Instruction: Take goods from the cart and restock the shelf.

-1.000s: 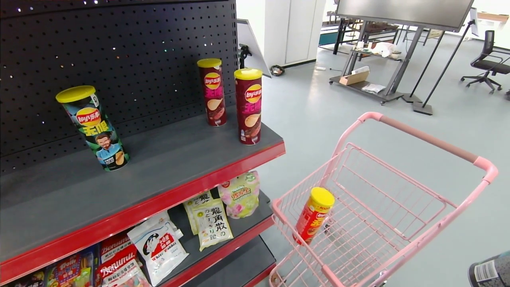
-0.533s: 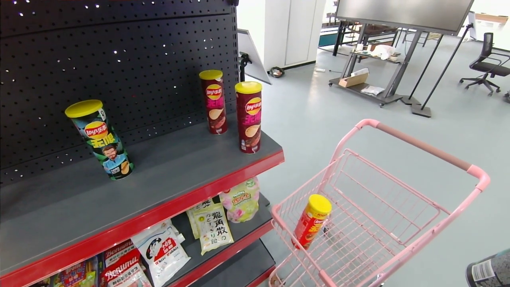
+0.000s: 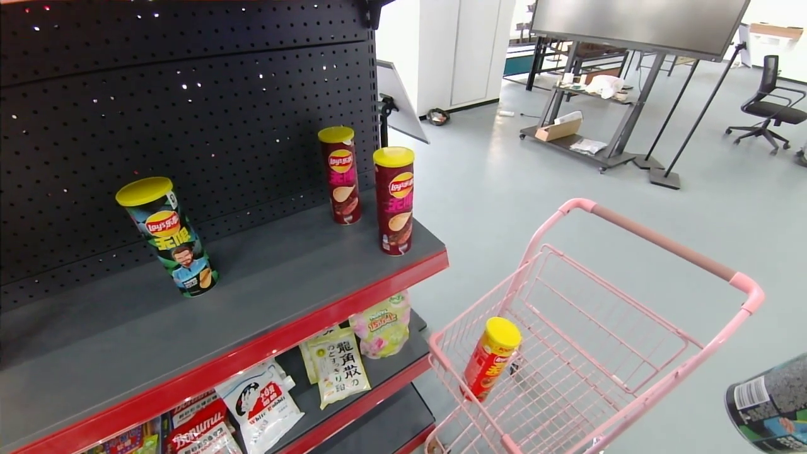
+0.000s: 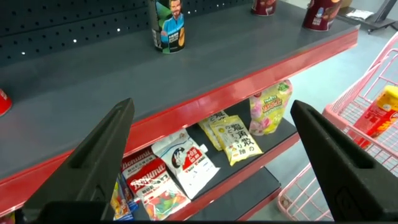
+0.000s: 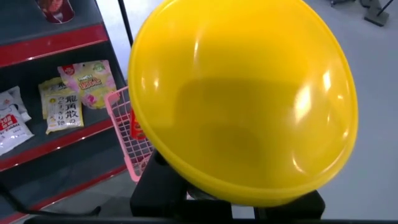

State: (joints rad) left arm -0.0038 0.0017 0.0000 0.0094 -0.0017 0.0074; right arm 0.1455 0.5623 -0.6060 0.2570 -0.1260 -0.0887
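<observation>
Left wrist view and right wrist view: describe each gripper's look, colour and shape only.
The left gripper has two matte, dark grey fingers, broad at the base, flat-faced and tapering to blunt angular tips; no cables or markings show. Of the right gripper, black blocky parts edge out beneath the yellow lid of the chip can.

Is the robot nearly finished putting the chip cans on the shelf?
About halfway. Done: four cans stand on the top shelf, a red can, a green can and two maroon cans. In hand: a dark can with a yellow lid, held up beside the pink cart. Left: one red can leaning inside the cart. The left gripper is open and empty.
</observation>
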